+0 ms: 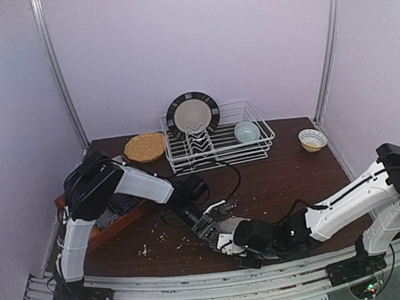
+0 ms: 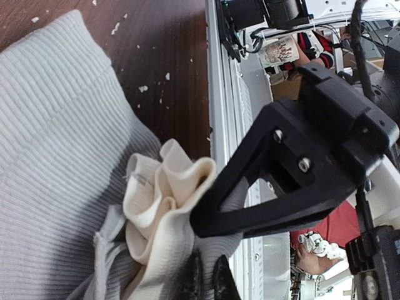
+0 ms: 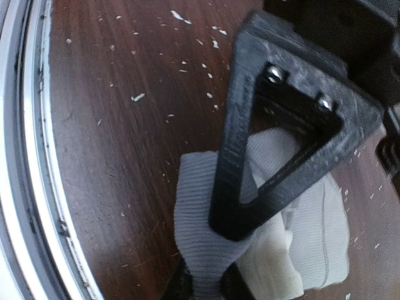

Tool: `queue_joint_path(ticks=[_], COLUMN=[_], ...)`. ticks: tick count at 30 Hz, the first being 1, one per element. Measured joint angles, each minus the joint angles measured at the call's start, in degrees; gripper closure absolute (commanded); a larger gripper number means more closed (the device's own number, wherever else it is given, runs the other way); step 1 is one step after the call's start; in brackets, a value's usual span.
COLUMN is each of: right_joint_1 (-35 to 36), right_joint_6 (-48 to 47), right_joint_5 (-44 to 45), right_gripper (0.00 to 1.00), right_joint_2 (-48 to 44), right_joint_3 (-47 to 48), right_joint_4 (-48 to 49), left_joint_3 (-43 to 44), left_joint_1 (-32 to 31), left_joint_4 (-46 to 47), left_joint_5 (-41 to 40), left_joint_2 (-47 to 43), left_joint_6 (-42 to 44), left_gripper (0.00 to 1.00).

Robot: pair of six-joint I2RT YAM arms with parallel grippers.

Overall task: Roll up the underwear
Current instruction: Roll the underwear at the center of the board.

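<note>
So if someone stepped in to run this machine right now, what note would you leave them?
Left pincer: shut on a bunched part of the grey underwear, with its cream lining showing.
Right pincer: shut, pinching a fold of the same garment.
Where: the garment lies on the table, near its front edge, between the two arms.
Done: both pincers have hold of it.
Left: no tidy roll shows yet. The cloth is crumpled, so the rolling itself is to do.
</note>
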Motion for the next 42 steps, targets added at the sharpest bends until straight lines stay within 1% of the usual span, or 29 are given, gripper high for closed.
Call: queue_joint_path(ticks=[5, 7, 8, 9, 10, 12, 13, 18, 22, 24, 25, 30, 33, 36, 38, 39, 40, 42], right_joint_1=[-0.50, -1.01, -1.42, -1.79, -2.08, -2.45, -2.84, -4.57, -7.06, -8.96, -10.36, -16.63, -19.45, -21.90, -23.37, -23.87, -24.24, -24.79], right_joint_6=[3.65, 5.68, 7.02, 8.46, 9.88, 12.61, 14.25, 18.88, 21.99, 23.41, 24.28, 27.67, 29.35, 31.15, 32.35, 32.87, 33.40, 34.12], right_joint_5=[-3.26, -5.55, -6.84, -8.22, -9.81, -12.20, -13.81, -19.23, -25.09, -28.81, -31.26, -43.52, -49.68, -54.88, -58.18, -59.56, -60.59, -62.38], right_gripper=[1.00, 1.00, 1.00, 1.00, 1.00, 1.00, 1.00, 1.00, 1.00, 1.00, 1.00, 1.00, 1.00, 1.00, 1.00, 1.00, 1.00, 1.00], right_joint_2=[-0.61, -1.62, -2.29, -2.99, -3.74, -5.14, -5.92, -7.08, -7.19, -7.28, -7.28, -5.64, -3.67, -1.29, 0.68, 1.44, 2.05, 3.13], right_joint_3=[-0.20, -1.16, -2.08, -3.10, -4.24, -6.36, -7.48, -8.94, -9.16, -9.53, -9.75, -10.27, -10.38, -10.51, -10.54, -10.54, -10.54, -10.54], right_joint_4=[-0.52, 0.22, 1.07, 1.99, 2.67, 4.46, 5.51, 6.99, 7.34, 7.89, 8.28, 10.32, 12.22, 14.40, 16.04, 16.87, 17.53, 18.80], left_joint_3=[0.00, -0.04, -0.24, -0.61, -1.16, -2.51, -3.32, -6.97, -10.62, -13.18, -14.93, -23.96, -28.30, -30.03, -32.46, -34.49, -36.48, -42.32], left_joint_1=[0.07, -0.09, -0.24, -0.44, -0.57, -0.39, -0.28, 0.11, 0.04, 0.09, 0.11, -0.46, -3.28, -9.01, -13.40, -15.06, -15.98, -16.55], left_joint_4=[-0.68, -0.66, -0.42, -0.07, 0.31, 1.53, 2.47, 6.97, 10.45, 12.39, 13.68, 20.39, 23.74, 26.45, 31.61, 35.06, 38.01, 46.77], left_joint_5=[-0.04, -0.63, -1.16, -1.84, -2.80, -4.81, -6.73, -14.78, -23.63, -28.20, -30.84, -42.21, -52.06, -62.34, -68.91, -70.93, -72.41, -75.49], left_joint_2=[-0.11, -0.39, -0.85, -1.49, -2.36, -4.61, -5.92, -10.38, -14.40, -17.14, -18.91, -28.94, -35.34, -39.32, -41.68, -43.01, -44.11, -46.29], left_joint_6=[0.20, 0.13, -0.09, -0.26, -0.76, -2.01, -2.69, -5.35, -7.23, -8.17, -8.87, -10.75, -9.29, -6.43, -4.17, -3.48, -3.10, -2.80], left_gripper=[1.00, 0.83, 0.71, 0.49, 0.40, 0.24, 0.21, 0.16, 0.10, 0.08, 0.03, 0.03, 0.02, 0.02, 0.02, 0.02, 0.02, 0.02])
